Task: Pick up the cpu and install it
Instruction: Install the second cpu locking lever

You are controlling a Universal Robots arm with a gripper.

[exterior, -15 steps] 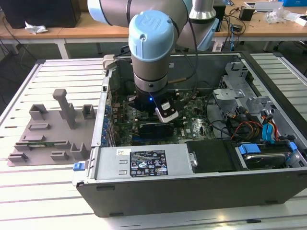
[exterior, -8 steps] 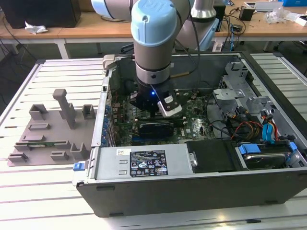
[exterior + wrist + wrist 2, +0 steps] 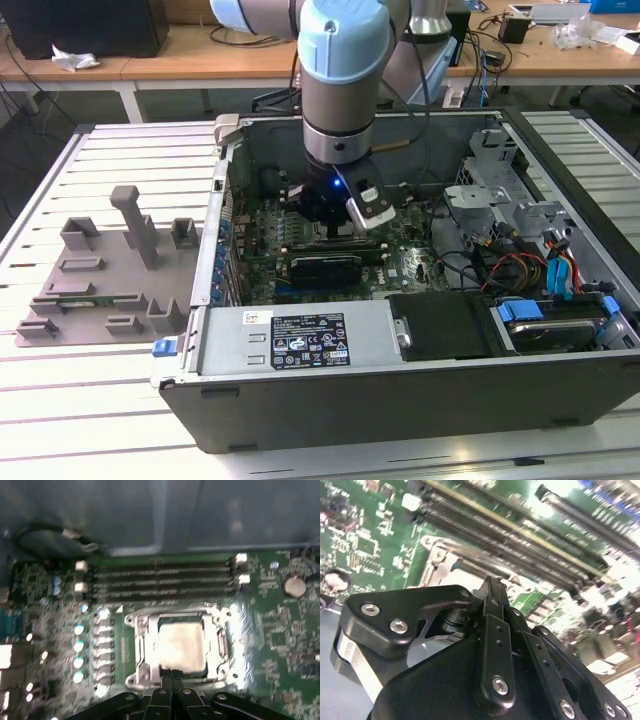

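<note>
The cpu [image 3: 181, 645], a pale silvery square, lies flat inside the metal frame of the motherboard socket [image 3: 137, 630] in the first wrist view. My gripper [image 3: 172, 674] has its black fingers pressed together, and their tips stand at the chip's edge nearest the wrist. I see nothing held between them. In the second wrist view the closed gripper [image 3: 490, 586] points down at the socket frame [image 3: 437, 562]. In the exterior view the gripper [image 3: 335, 225] reaches down into the open computer case [image 3: 210, 250], over the middle of the green board.
Long memory slots [image 3: 160, 577] run beside the socket. A coin battery [image 3: 291, 585] sits on the board. The power supply [image 3: 290, 340] fills the case's front, with a drive cage [image 3: 500, 190] and cables [image 3: 520, 265] at the exterior view's right. A grey fixture tray [image 3: 100, 270] lies outside, left.
</note>
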